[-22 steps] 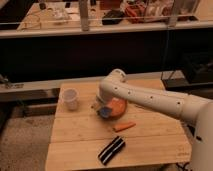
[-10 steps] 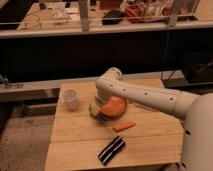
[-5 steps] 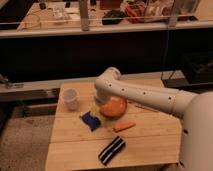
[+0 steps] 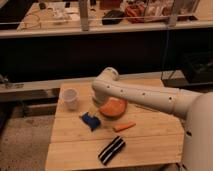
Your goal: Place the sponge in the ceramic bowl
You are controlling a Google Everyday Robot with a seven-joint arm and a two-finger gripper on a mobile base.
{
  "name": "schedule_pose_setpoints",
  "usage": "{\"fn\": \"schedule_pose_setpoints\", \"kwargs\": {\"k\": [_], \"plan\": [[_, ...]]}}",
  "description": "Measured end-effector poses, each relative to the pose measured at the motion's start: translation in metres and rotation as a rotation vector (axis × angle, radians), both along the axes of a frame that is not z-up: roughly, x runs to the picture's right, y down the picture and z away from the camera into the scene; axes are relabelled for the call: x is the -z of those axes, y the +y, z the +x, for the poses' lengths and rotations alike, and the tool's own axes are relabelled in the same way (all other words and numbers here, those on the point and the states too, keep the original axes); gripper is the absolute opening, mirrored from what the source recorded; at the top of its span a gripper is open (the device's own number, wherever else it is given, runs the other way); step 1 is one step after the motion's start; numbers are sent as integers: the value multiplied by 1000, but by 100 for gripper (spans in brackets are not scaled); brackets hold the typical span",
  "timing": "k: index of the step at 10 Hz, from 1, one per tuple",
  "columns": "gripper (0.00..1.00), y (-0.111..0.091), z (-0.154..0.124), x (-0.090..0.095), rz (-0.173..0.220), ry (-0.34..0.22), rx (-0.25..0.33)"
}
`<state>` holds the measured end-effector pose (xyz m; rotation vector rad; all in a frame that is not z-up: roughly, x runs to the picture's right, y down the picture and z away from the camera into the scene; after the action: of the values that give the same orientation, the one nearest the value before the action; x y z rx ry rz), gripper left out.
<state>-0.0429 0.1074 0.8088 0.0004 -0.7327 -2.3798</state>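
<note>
The sponge (image 4: 91,120), a small blue block, lies on the wooden table (image 4: 150,142) just left of the ceramic bowl (image 4: 114,107). The bowl is brown with an orange inside, and the white arm hides part of it. The arm reaches in from the right and bends down at its elbow. My gripper (image 4: 94,112) hangs right above the sponge's back edge, open, mostly hidden behind the arm. I cannot tell whether it touches the sponge.
A white cup (image 4: 70,98) stands at the table's back left. An orange carrot-like stick (image 4: 124,126) lies in front of the bowl. A black flat item with white stripes (image 4: 111,150) lies near the front edge. A dark counter runs behind the table.
The sponge has moved left and toward the front, away from the bowl's side, with the gripper hardly moving. Over the last half second it has hardly shifted.
</note>
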Motion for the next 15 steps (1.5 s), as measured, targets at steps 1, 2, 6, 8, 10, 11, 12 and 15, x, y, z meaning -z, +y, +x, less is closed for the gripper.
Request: {"fn": "schedule_pose_setpoints", "kwargs": {"k": [1,2,6,8,10,11,12,15], "plan": [[80,5,-11,2,-11,5,-2],[80,12,-25,4,-28,17,2],[80,38,-78,11,-78,25,29],[80,53,-82,-3,-103,29,41],[80,67,-73,-20,-124,37,50],[80,69,-67,-26,-134,46,45],[80,72,-60,-32,-146,55,40],[79,90,-46,-56,-207,72,27]]}}
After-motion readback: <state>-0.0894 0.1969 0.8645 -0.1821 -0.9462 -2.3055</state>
